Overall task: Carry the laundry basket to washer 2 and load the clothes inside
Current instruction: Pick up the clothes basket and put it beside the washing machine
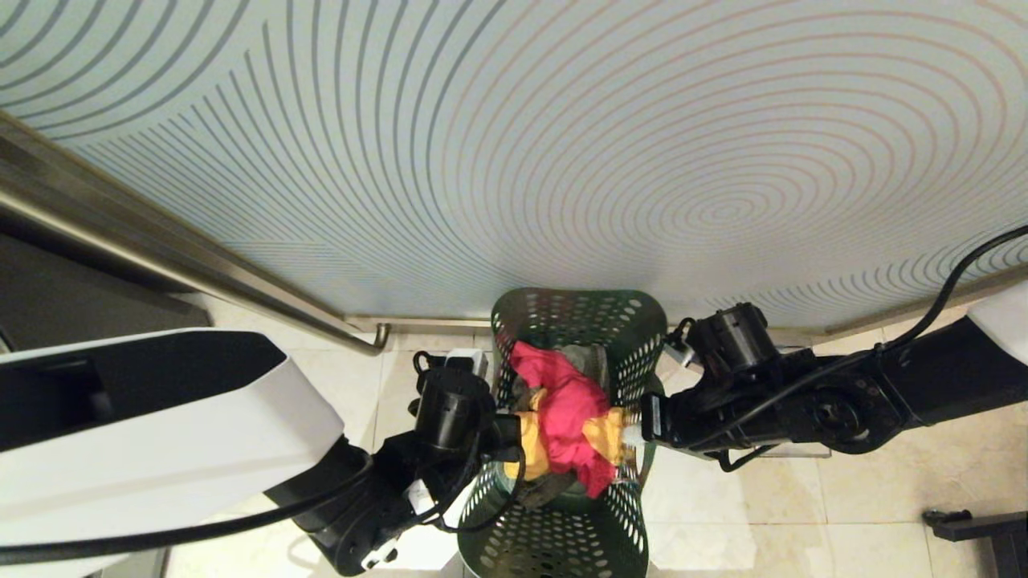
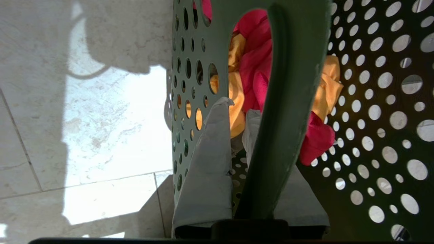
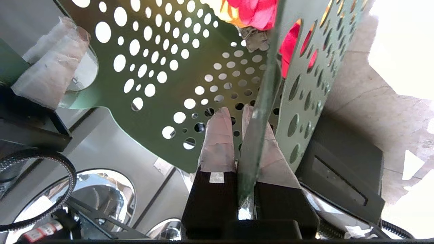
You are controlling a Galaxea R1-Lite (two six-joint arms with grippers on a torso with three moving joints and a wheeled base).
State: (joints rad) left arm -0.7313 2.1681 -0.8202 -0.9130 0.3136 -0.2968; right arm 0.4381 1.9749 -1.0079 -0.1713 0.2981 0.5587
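The dark green laundry basket (image 1: 575, 319) stands on the tiled floor below me, between my two arms. Pink and yellow clothes (image 1: 564, 405) are heaped inside it. My left gripper (image 1: 507, 433) is at the basket's left side. In the left wrist view this gripper (image 2: 238, 106) is shut on the basket (image 2: 373, 101), its taped fingers (image 2: 210, 152) on either side of the handle bar. My right gripper (image 1: 640, 433) is at the opposite side, and the right wrist view shows it (image 3: 234, 109) shut on the basket's rim (image 3: 261, 112). No label shows, so I cannot pick out washer 2.
A wall with a curved line pattern (image 1: 562, 160) rises just behind the basket, and a metal rail (image 1: 201, 265) runs along it on the left. Round chrome-rimmed machine doors (image 3: 101, 189) show beyond the basket in the right wrist view. A dark object (image 1: 980, 526) sits at the lower right.
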